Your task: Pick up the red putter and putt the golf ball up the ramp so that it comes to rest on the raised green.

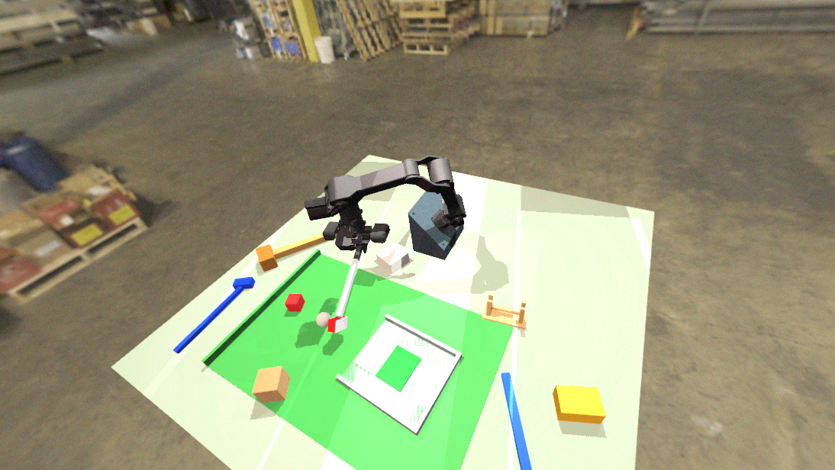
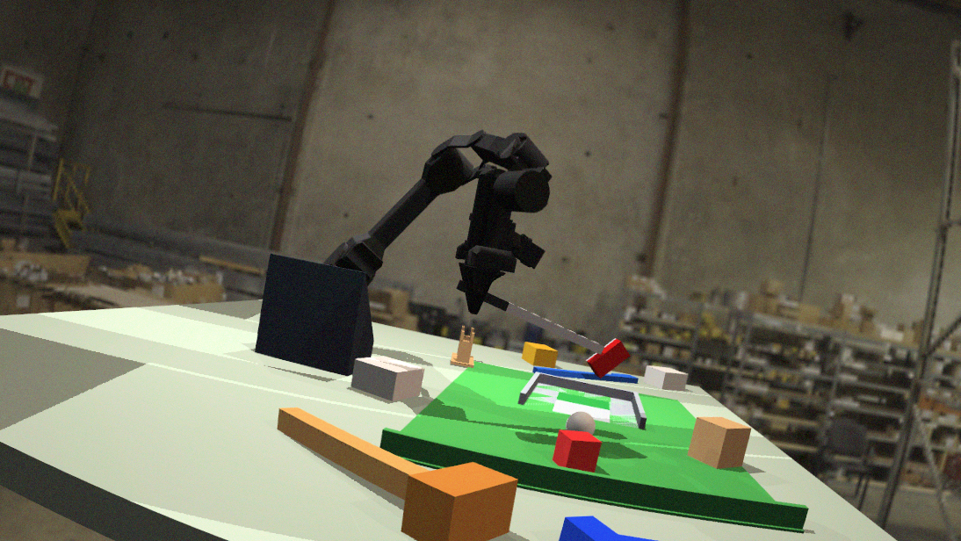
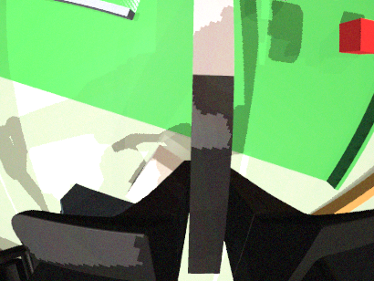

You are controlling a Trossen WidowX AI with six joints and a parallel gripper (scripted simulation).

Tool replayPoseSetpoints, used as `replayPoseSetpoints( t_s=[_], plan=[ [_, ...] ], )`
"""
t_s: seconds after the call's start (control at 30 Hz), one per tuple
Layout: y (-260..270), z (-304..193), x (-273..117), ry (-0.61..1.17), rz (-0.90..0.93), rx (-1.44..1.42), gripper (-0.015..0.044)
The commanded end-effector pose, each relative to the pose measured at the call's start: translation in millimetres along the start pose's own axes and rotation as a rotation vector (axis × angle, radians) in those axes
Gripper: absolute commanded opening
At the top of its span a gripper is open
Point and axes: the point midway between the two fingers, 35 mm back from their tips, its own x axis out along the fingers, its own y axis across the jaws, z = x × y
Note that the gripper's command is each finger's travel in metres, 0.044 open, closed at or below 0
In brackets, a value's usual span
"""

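My gripper (image 1: 357, 254) (image 2: 474, 309) (image 3: 202, 168) is shut on the dark grip of the red putter (image 1: 347, 288) (image 2: 552, 323) (image 3: 212, 109). The pale shaft slopes down to the red head, held in the air over the green mat. In the top view the head appears just right of the golf ball (image 1: 323, 319) (image 2: 581, 422), which sits on the mat. The ball is not visible in the wrist view. The white ramp (image 1: 372, 346) with grey side walls surrounds the raised green (image 1: 398, 368) (image 2: 585, 400). The ramp's corner shows in the wrist view.
A red cube (image 1: 294, 302) (image 2: 576, 450) (image 3: 357, 36) sits near the ball. A tan block (image 1: 270, 384) (image 2: 718, 442), a white block (image 1: 392, 259) (image 2: 387, 378), an orange mallet (image 1: 266, 257) (image 2: 458, 501), a blue putter (image 1: 210, 318) and a wooden stand (image 1: 505, 315) (image 2: 464, 349) surround them.
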Motion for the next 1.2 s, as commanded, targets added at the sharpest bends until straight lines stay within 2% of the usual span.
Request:
replayPoseSetpoints(
  t_s=[0.0,0.3,0.53,0.83,1.17],
  plan=[
    [-24,-14,-3,-0.005,-0.021,0.111,0.0000],
    [-70,-53,1,0.007,-0.037,0.364,0.0000],
    [-71,-54,3,0.007,-0.038,0.369,0.0000],
    [-73,-54,38,0.007,-0.037,0.368,0.0000],
    [-73,-54,50,0.006,-0.037,0.368,0.0000]
  ],
)
